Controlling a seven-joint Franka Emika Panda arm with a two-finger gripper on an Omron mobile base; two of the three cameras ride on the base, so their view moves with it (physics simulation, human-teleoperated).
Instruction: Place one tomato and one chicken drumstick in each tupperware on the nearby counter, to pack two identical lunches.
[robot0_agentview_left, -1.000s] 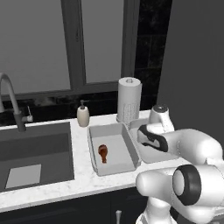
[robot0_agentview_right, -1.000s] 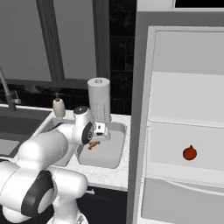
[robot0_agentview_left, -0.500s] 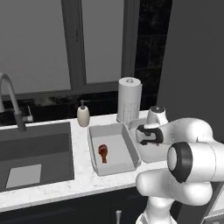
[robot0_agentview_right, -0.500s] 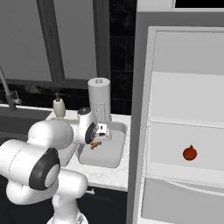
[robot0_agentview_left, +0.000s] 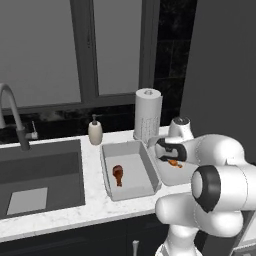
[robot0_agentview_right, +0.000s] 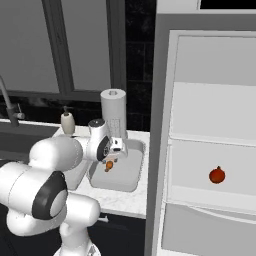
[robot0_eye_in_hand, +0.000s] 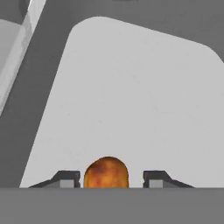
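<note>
Two light-grey tupperware tubs sit side by side on the white marbled counter (robot0_agentview_left: 95, 207). A chicken drumstick (robot0_agentview_left: 118, 175) lies in the left tub (robot0_agentview_left: 146, 162). My gripper (robot0_agentview_left: 170, 158) (robot0_agentview_right: 114, 157) hovers over the right tub (robot0_agentview_right: 131, 175) (robot0_eye_in_hand: 131, 87), open above a second brown drumstick (robot0_agentview_right: 108, 164) (robot0_eye_in_hand: 106, 172) that lies on the tub's floor. The drumstick's thick end shows between the fingertips (robot0_eye_in_hand: 70, 177). A red tomato (robot0_agentview_right: 216, 175) rests on a pale fridge shelf to the right.
A paper-towel roll (robot0_agentview_left: 148, 114) stands right behind the tubs and a soap bottle (robot0_agentview_left: 95, 132) to their left. The dark sink (robot0_agentview_left: 40, 175) and its faucet (robot0_agentview_left: 12, 110) take up the left. The open fridge (robot0_agentview_right: 210, 100) rises at the counter's right end.
The arm has folded further in and the gripper has risen a little over the right tub, having let go of the drumstick. The drumstick in the left tub and the tomato have stayed put.
</note>
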